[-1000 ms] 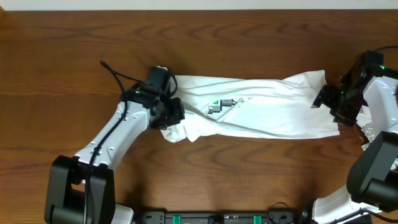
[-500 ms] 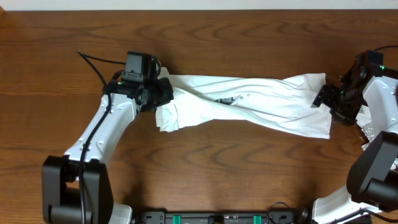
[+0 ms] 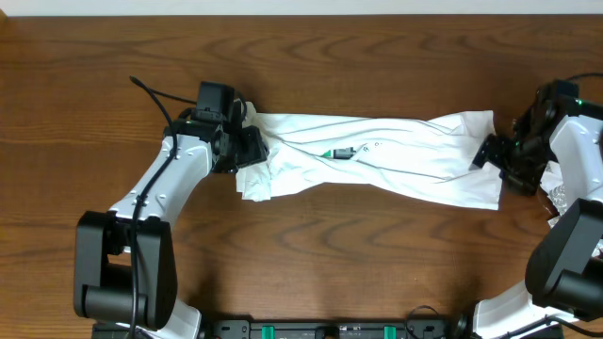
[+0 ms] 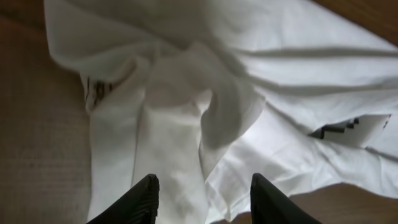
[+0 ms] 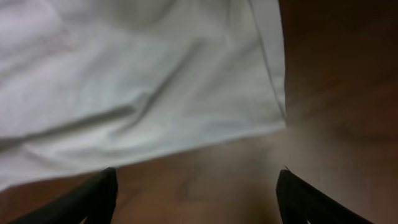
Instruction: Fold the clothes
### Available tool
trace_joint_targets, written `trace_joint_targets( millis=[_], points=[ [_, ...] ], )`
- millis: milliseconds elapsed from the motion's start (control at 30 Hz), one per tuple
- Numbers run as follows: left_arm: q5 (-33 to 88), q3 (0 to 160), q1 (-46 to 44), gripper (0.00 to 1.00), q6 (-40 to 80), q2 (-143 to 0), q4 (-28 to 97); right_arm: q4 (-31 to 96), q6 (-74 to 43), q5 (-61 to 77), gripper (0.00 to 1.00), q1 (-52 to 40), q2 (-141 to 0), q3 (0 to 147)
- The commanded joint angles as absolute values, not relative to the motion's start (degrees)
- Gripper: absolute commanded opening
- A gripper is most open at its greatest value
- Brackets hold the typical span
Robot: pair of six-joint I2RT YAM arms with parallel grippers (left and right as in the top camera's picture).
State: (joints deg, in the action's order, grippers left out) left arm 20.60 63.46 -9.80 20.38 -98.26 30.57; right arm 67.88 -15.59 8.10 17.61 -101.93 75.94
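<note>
- White soft fabric of the T-shirt [image 3: 396, 165] laid as a long, narrow band across the table [image 3: 311, 75], running left to right, approx. in the middle.
- Seems gathered lengthwise, with many wrinkles and twisted ridges. No flat, neat panel visible anywhere.
- Only a small part of the chest graphic [image 3: 341, 153] visible, half buried in a crease; judged from this, front partly rolled inward.
- At the left end, a loose flap, prob. a sleeve [image 3: 254, 184], sticking out toward the near edge, not tucked in.
- Left fingers [image 4: 140, 202] spread apart just above the bunched left end. Cloth lies under and between them, nothing pinched as far as visible.
- Right fingers [image 5: 99, 196] spread wide at the right end. Mostly bare wood between them, hem of the shirt just beyond the tips, nothing held.
- Progress, as a judgement: early to middle stage. At most one rough lengthwise narrowing done, not yet a real fold.
- Left to do, prob.: smooth the band, tuck in the loose flap, then fold end over end to a compact packet.
- Containers: no box, basket or tray seen in any view, so nothing to report inside.
</note>
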Motion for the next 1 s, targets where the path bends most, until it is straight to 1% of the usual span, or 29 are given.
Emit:
trace_joint_targets(
  millis=[0, 100, 200, 333, 433, 633, 700, 767, 800, 967],
  points=[
    [19.9, 64.4, -9.6, 0.48, 18.3, -98.1, 31.9, 70.5, -14.7, 7.8, 0.80, 17.2, -101.4, 75.6],
    [19.9, 64.4, -9.6, 0.48, 17.6, -98.1, 33.3, 70.3, -14.9, 6.8, 0.81, 17.2, -101.4, 72.8],
    [19.9, 64.4, -9.6, 0.48, 17.6, -98.1, 34.4, 64.2, -17.1, 6.0, 0.79, 17.3, -101.4, 67.5],
    [19.8, 64.4, -9.6, 0.48, 17.5, -98.1, 34.7, 54.6, -23.1, 6.0, 0.77, 17.6, -101.4, 62.2],
    [19.8, 64.4, -9.6, 0.48, 17.3, -98.1, 34.9, 50.2, -25.0, 5.7, 0.76, 18.1, -101.4, 59.7],
    [19.8, 64.4, -9.6, 0.48, 17.3, -98.2, 35.0, 47.1, -29.0, 1.0, 0.69, 18.5, -101.4, 56.0],
    [19.8, 64.4, -9.6, 0.48, 17.3, -98.1, 34.9, 45.3, -30.7, -0.6, 0.64, 18.5, -101.4, 54.3],
    [19.8, 64.4, -9.6, 0.48, 17.3, -98.1, 34.9, 42.9, -31.8, -1.4, 0.53, 18.5, -101.4, 52.6],
    [19.8, 64.4, -9.6, 0.48, 17.3, -98.1, 34.9, 42.1, -32.0, -1.4, 0.45, 18.5, -101.4, 52.2],
    [19.8, 64.4, -9.6, 0.48, 17.3, -98.1, 34.9, 40.9, -31.2, -2.4, 0.20, 18.5, -101.1, 52.3]
  ],
)
